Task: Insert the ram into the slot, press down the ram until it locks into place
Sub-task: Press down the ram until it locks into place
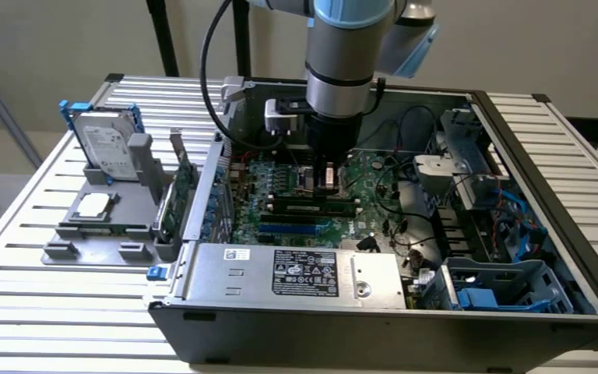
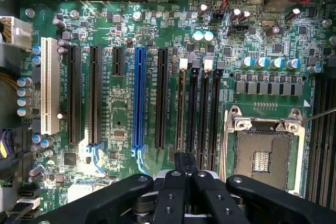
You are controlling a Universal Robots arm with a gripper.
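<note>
Looks like closed fingertips on the gripper: pressed together in the wrist view, nothing visible between them. Hangs low inside the open computer case, just above the bank of black memory sockets on the motherboard.

Reads as the ram already standing in that bank in the exterior view: a thin green strip with a pale label, just in front of the gripper. Probably in the slot lined up with the fingertips, beside the long black card socket. Can't tell whether latched.

Handling, by judgement:
- Light, stiff along its length, but thin and brittle. No twisting.
- Best held or pushed on the bare top edge, near the middle or evenly at both ends. Off the chips and the gold contacts.
- Needs a square, straight-down push, or may jam against one latch.

Room:
- Tight. Silver processor socket just beside the bank, blue slot on the other side.
- Loose cables and the drive cage towards the exterior view's right.
- Open overhead.
</note>
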